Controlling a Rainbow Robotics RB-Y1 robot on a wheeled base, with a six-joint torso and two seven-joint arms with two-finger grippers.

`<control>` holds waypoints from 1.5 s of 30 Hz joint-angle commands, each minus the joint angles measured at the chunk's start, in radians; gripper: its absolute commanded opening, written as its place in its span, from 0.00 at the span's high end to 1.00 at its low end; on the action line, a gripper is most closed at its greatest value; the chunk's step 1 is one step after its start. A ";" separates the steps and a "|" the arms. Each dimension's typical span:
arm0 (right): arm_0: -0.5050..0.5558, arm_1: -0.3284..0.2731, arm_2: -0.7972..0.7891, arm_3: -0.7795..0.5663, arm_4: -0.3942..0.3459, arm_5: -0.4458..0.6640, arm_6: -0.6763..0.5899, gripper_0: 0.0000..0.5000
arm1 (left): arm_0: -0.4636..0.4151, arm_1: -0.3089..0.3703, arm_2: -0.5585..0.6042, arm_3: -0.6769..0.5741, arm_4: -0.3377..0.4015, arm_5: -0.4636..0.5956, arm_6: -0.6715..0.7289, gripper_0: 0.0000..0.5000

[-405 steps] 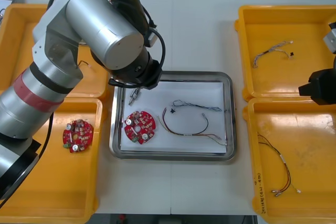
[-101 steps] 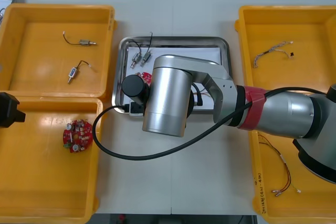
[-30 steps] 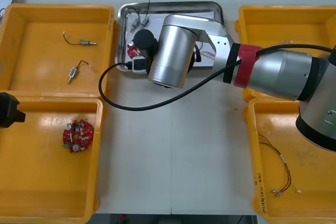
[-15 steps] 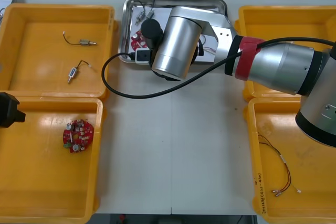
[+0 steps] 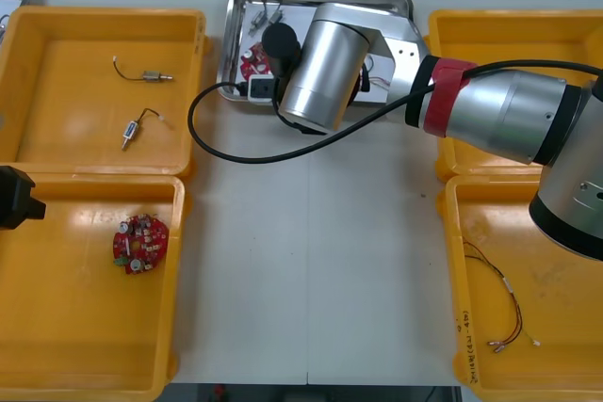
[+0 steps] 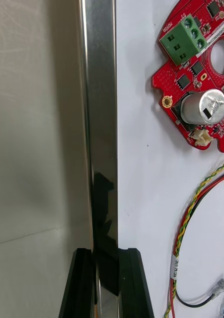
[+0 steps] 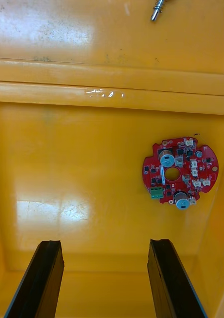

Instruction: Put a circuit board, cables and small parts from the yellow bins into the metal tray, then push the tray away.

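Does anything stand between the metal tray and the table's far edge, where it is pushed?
Nothing visible does. The right gripper clamps the metal tray's rim; only bare table lies beyond the tray. The left gripper hovers over a yellow bin.

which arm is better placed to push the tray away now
Right. The right gripper is shut on the rim of the metal tray, so it can likely push at once. The left gripper hangs open over a yellow bin on the left, far from the tray.
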 commanded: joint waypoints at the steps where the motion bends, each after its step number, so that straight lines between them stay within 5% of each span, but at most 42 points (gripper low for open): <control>1: -0.065 0.013 0.002 0.010 -0.009 -0.009 0.057 1.00 | 0.017 0.043 0.031 -0.029 0.008 0.006 -0.101 0.00; 2: -0.065 0.013 0.004 0.010 -0.009 -0.009 0.058 1.00 | 0.017 0.043 0.031 -0.029 0.008 0.006 -0.101 0.00; 3: -0.065 0.013 0.004 0.012 -0.009 -0.008 0.061 0.86 | 0.017 0.043 0.031 -0.029 0.008 0.006 -0.101 0.00; 4: -0.067 0.013 0.004 0.012 -0.010 -0.008 0.061 0.59 | 0.017 0.043 0.031 -0.029 0.008 0.006 -0.101 0.00; 5: -0.067 0.013 0.004 0.010 -0.010 -0.008 0.063 0.46 | 0.017 0.043 0.031 -0.029 0.008 0.006 -0.101 0.00; 6: -0.069 0.013 0.004 0.010 -0.010 -0.008 0.064 0.16 | 0.017 0.043 0.031 -0.029 0.008 0.006 -0.101 0.00; 7: -0.069 0.013 0.004 0.010 -0.010 -0.006 0.071 0.00 | 0.017 0.043 0.031 -0.029 0.008 0.006 -0.101 0.00; 18: -0.069 0.013 -0.071 -0.073 -0.056 0.146 0.097 0.00 | 0.017 0.043 0.031 -0.029 0.008 0.006 -0.101 0.00; 30: 0.056 0.013 -0.349 -0.313 -0.106 0.497 0.075 0.00 | 0.017 0.043 0.031 -0.029 0.008 0.006 -0.101 0.00; 38: 0.208 0.013 -0.564 -0.582 -0.041 0.796 0.043 0.00 | 0.017 0.043 0.031 -0.029 0.008 0.006 -0.101 0.00; 45: 0.347 0.012 -0.728 -0.809 0.043 0.808 0.015 0.00 | 0.017 0.043 0.031 -0.029 0.008 0.006 -0.101 0.00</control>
